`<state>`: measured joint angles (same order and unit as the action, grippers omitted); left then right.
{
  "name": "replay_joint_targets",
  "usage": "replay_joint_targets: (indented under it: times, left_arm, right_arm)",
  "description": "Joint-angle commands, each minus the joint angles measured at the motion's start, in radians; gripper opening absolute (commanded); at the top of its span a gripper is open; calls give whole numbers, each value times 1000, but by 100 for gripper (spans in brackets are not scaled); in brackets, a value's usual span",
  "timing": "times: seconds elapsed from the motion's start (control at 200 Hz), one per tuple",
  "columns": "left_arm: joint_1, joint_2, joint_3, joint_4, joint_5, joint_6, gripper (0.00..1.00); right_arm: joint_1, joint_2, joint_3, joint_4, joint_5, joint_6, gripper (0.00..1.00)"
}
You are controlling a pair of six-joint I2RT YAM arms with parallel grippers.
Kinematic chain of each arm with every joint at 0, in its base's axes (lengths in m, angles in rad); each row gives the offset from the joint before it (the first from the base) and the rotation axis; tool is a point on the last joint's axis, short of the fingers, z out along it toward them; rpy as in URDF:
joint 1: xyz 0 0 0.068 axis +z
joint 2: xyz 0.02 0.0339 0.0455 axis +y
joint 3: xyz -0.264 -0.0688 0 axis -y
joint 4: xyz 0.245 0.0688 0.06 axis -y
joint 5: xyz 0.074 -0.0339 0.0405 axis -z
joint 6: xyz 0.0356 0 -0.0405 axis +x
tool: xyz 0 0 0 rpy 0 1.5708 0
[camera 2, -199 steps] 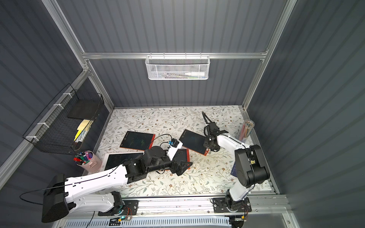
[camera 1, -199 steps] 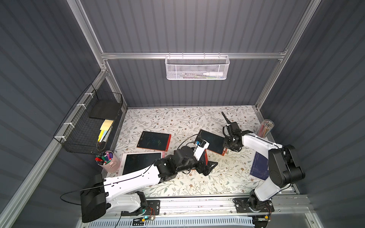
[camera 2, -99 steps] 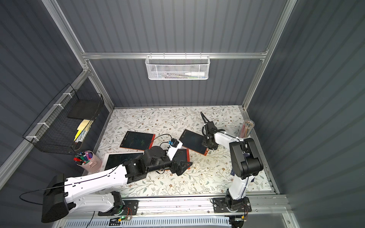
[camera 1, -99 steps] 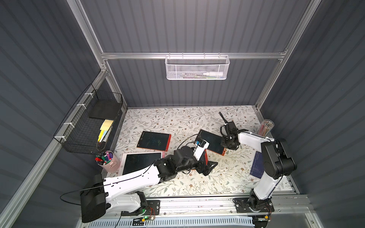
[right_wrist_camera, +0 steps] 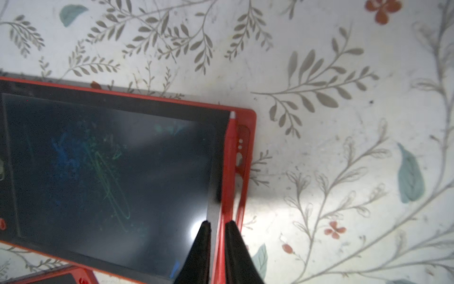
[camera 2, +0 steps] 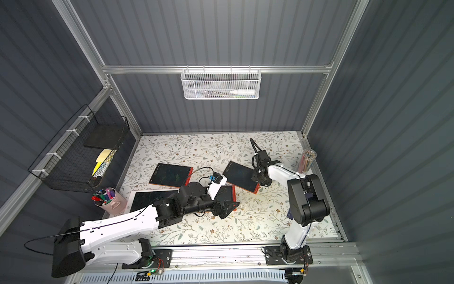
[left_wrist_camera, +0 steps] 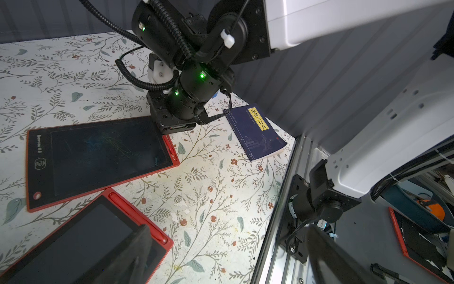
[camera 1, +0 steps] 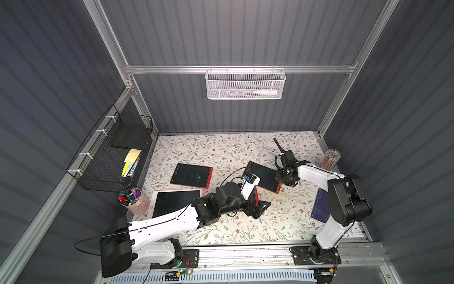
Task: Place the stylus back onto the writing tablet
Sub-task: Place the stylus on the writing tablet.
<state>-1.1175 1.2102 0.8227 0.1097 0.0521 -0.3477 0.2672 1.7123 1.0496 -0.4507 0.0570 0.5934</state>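
Red stylus (right_wrist_camera: 229,159): lies along the edge of the red writing tablet (right_wrist_camera: 110,159), straight ahead of the right gripper (right_wrist_camera: 218,224), rear end at its fingertips.
Holder groove (right_wrist_camera: 242,152): just beside the stylus, away from the screen; the pen seems not yet clipped in.
Right gripper: jaws a narrow crack apart; whether they pinch the stylus is unclear.
Left gripper (camera 1: 261,208): spread wide, holding nothing.
Progress: stylus on the tablet, probably nearly finished; release, perhaps seating, and withdrawal remain.
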Motion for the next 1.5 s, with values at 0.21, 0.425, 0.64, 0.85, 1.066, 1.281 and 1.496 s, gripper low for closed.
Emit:
replay_joint_targets:
  times: [0.21, 0.425, 0.64, 0.85, 1.066, 1.281, 1.496]
  left_arm:
    - [5, 1, 7, -4, -5, 2, 99]
    - [5, -1, 10, -5, -9, 1, 99]
    - [5, 5, 15, -10, -11, 0, 99]
    - [5, 14, 21, -15, -14, 0, 99]
    - [5, 20, 27, -19, -15, 0, 99]
    - [5, 22, 22, -16, -17, -2, 99]
    - [5, 21, 19, -14, -17, -2, 99]
  right_arm:
    - [-36, -13, 35, -37, 37, -33, 17]
    - [-76, 68, 104, -13, 12, -63, 17]
    - [-108, 141, 174, -13, 2, -85, 13]
    - [-127, 194, 219, -13, -10, -99, 11]
    - [-131, 229, 235, -11, -27, -106, 9]
    - [-132, 239, 233, -11, -44, -109, 8]
    - [-131, 219, 211, -8, -48, -108, 8]
